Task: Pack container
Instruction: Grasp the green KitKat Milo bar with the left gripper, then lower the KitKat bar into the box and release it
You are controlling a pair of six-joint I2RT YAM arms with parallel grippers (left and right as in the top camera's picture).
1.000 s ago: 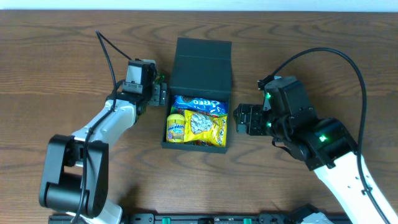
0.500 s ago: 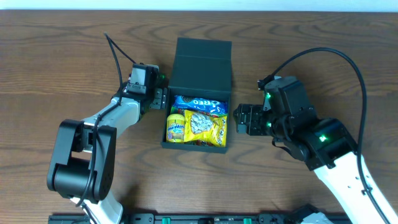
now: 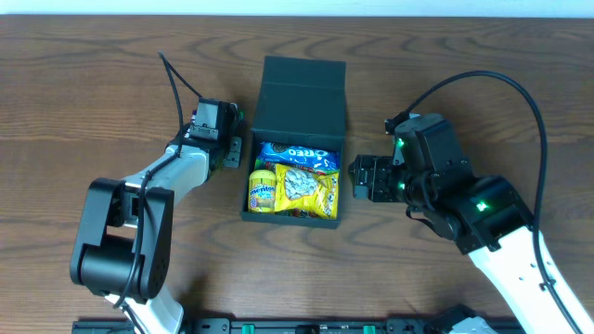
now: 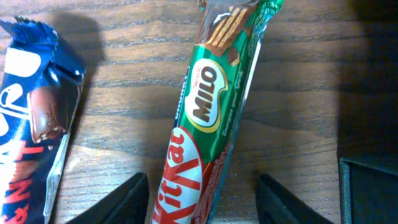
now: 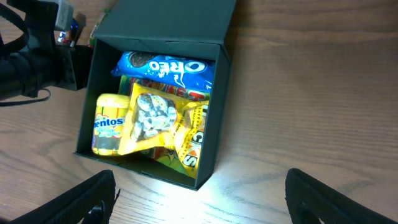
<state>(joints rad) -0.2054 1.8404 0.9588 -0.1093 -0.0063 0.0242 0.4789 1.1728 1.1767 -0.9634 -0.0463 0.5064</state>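
Tabletop: left end effector seemingly astride KitKat

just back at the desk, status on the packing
Left tool open, straddling KitKat Milo bar on table. Right tool open, empty, beside container. Lid up, snacks inside. Nothing in the way.

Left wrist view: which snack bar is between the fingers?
The green KitKat Milo bar, between the open fingers of the left gripper; the blue-wrapped bar lies outside them.
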